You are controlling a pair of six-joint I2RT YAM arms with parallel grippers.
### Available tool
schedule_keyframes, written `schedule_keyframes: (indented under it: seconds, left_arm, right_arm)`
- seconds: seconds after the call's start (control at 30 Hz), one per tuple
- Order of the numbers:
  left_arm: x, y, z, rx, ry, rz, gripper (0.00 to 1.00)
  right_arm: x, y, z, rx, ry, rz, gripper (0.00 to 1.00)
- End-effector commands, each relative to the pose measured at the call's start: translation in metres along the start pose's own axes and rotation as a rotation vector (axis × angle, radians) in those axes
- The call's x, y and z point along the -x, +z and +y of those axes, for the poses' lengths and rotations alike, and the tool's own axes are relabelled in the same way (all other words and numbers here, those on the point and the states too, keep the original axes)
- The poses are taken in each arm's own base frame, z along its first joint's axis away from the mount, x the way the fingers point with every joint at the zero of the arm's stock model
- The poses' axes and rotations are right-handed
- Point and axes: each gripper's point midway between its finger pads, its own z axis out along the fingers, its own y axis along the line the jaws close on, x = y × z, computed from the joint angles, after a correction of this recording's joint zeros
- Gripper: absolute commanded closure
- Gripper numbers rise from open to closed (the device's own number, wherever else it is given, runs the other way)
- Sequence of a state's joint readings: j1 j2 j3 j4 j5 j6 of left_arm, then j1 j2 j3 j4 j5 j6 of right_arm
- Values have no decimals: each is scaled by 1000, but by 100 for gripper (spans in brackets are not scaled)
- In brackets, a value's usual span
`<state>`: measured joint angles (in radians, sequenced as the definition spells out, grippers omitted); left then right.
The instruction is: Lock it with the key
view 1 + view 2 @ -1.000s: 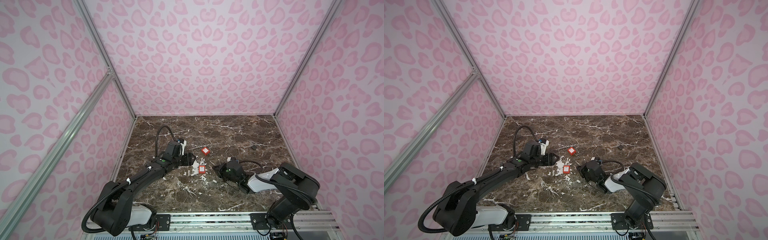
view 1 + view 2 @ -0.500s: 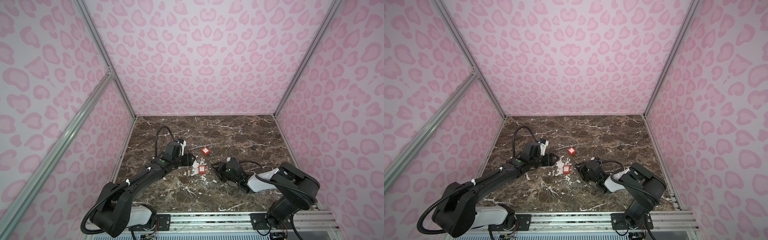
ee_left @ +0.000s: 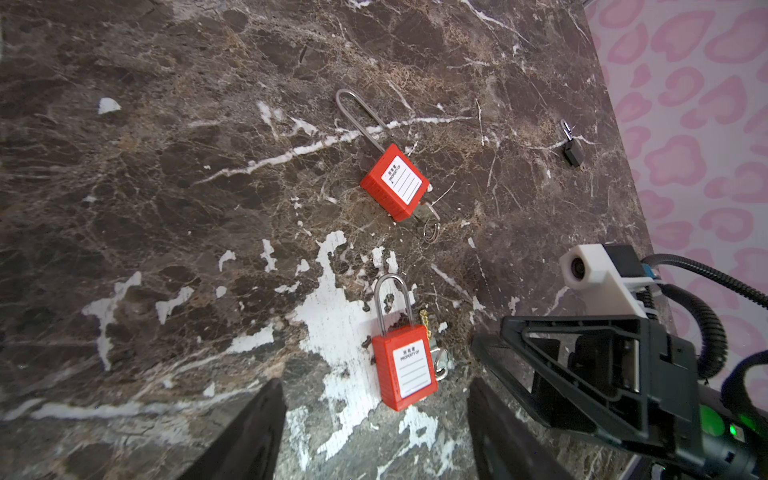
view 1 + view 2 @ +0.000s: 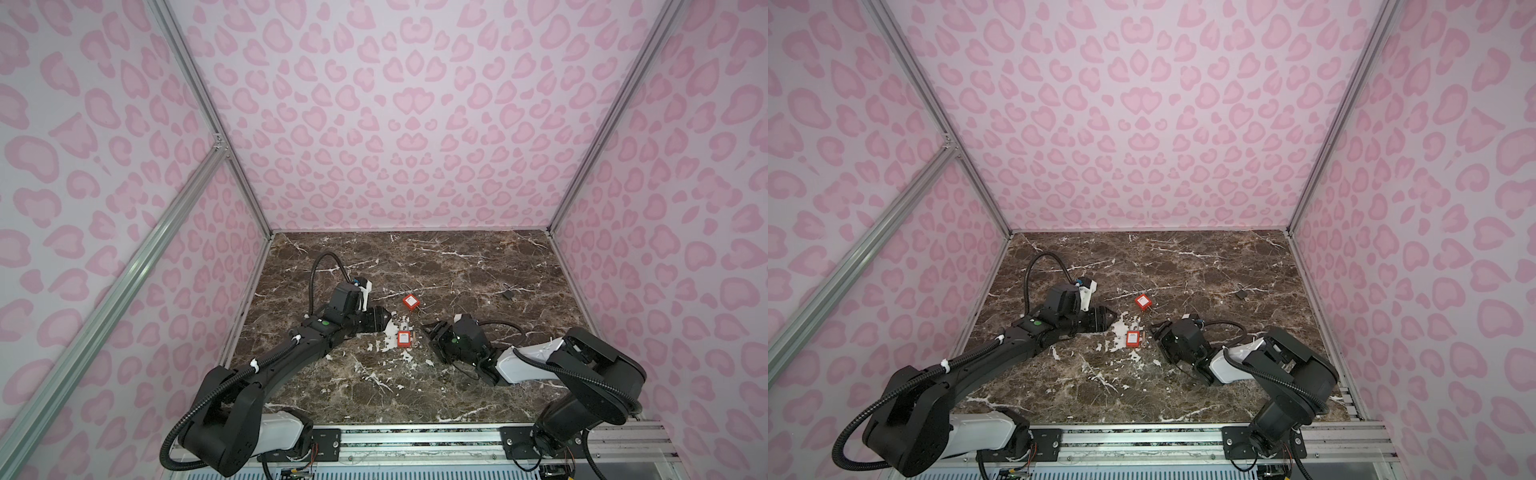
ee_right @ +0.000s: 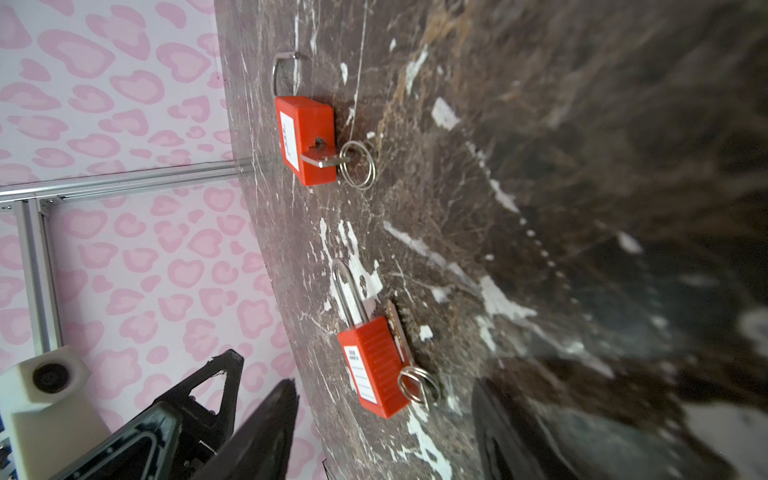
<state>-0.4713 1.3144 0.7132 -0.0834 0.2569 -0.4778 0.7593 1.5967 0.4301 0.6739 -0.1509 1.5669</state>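
While the marble table [image 4: 457, 374] carries both arms low across it, two grippers face each other. The left gripper [image 4: 384, 326] and the right gripper [image 4: 430, 334] each have their jaws apart and hold nothing. Three locks lie flat: two red, one dark. The near padlock [image 4: 403, 339] sits between the grippers, with one key [image 3: 441, 360] against its side. The far padlock [image 4: 410, 302] has a second key [image 5: 320, 159] in its keyhole. The dark lock [image 4: 508, 294] lies well apart.
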Motion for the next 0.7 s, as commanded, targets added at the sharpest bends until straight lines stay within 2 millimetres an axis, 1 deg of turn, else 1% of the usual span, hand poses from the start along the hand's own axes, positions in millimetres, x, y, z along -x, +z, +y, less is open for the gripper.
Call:
schedule_keyframes:
  seconds: [0.0,0.27,0.67]
  left_arm:
    - [-1,-1,1,3,-4,-1,29]
    - [-2,-1,1,3,-4,0,29]
    - [-2,-2,2,6,-4,4,29]
  right_arm:
    - [1,0,-2,-16,-11,-4,31]
    - [0,1,1,-35,-31,6,30]
    - [-1,3,-5,-59,-16,18,29]
